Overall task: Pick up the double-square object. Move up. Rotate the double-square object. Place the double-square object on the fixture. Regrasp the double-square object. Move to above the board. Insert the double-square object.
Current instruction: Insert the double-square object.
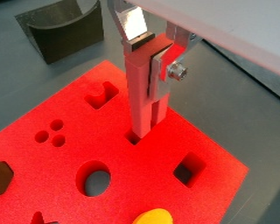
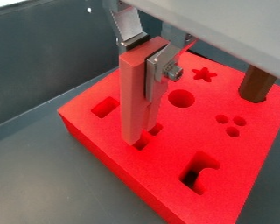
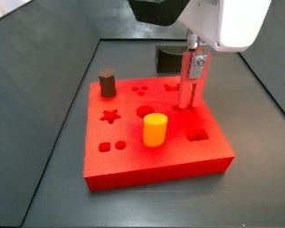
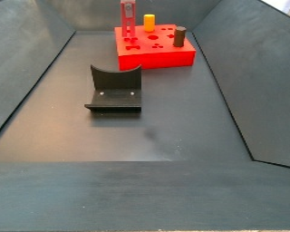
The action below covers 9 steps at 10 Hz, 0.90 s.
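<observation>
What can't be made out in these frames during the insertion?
- The double-square object: its lower tip sits just above the board, hiding part of the holes, in both wrist views.
- Gripper: fingers cut off by the frame edge.
- Fixture: notch detail too small in a side view.

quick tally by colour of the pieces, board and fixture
red: 2, the board and the double-square object, upright in the claw over the board
yellow: 1, the yellow cylinder
brown: 1, the brown cylinder
dark grey: 1, the fixture
total: 5
</observation>
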{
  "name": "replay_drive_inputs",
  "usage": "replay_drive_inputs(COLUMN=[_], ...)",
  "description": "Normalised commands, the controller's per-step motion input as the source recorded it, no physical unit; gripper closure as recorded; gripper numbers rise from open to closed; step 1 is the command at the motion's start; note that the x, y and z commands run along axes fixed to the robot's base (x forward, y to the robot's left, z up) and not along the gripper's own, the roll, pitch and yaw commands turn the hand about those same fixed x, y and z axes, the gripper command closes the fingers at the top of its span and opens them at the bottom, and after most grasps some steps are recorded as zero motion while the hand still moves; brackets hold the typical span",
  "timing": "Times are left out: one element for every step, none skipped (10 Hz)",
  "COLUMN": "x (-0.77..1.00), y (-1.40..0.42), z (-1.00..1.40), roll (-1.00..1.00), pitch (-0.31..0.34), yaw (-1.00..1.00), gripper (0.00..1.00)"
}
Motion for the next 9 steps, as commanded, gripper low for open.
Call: replay_drive_inputs(x=[-0.16, -0.14, 0.00, 0.13, 0.38, 0.55, 0.59, 0.51, 0.17], y=[0.00, 0.00, 0.00, 0.00, 0.00, 0.03, 0.04, 0.00, -0.07], z=[-0.20, -0.32, -0.40, -0.48, -0.53, -0.55, -0.57, -0.63, -0.52], roll=[0.03, 0.05, 0.02, 0.03, 0.00, 0.00, 0.00, 0.03, 0.08], pitch=[0.000, 0.004, 0.017, 0.050, 0.059, 0.067, 0.076, 0.064, 0.000], yaw=[0.06, 0.14, 0.11, 0.06, 0.00, 0.00, -0.01, -0.02, -0.04], gripper=[1.00, 1.00, 1.00, 1.00, 1.00, 1.00, 1.00, 1.00, 1.00])
